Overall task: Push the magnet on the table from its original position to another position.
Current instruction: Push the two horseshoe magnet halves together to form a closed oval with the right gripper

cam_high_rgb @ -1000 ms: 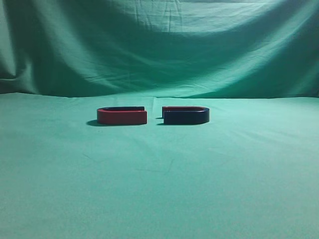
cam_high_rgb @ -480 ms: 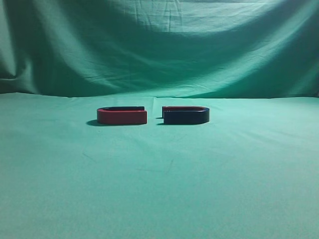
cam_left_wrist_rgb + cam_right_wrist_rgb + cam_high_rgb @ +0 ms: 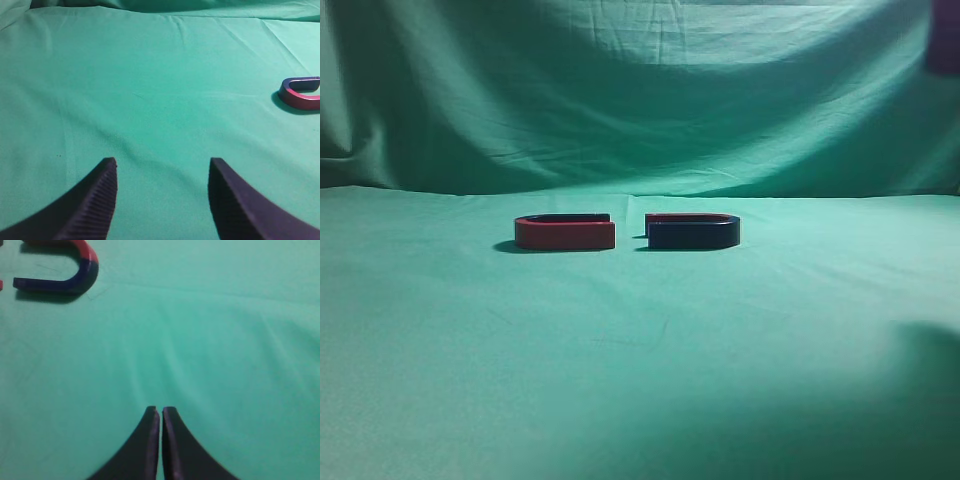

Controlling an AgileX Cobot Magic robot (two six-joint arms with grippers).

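You're looking at the left gripper (image 3: 162, 200) hanging over bare green cloth of the table (image 3: 150, 90), its fingers (image 3: 95, 205) spread wide apart and holding nothing. The red-sided magnet (image 3: 565, 232) is lying flat left of centre in the exterior view, and it's showing at the right edge of the left wrist view, well apart from that gripper. Just beside it to the right, with a small gap between them, the magnet (image 3: 692, 231) is sitting flat on the table, showing its navy side with a thin red rim on top; open ends of the two are facing each other. In the right wrist view it's lying top left, well apart from the right gripper (image 3: 160, 445), whose fingers (image 3: 145, 450) are pressed together with only a sliver between them, gripping nothing. A dark blurred shape (image 3: 944, 35) is showing at the exterior view's top right corner; it's part of the right arm or its gripper, but you can't tell which.
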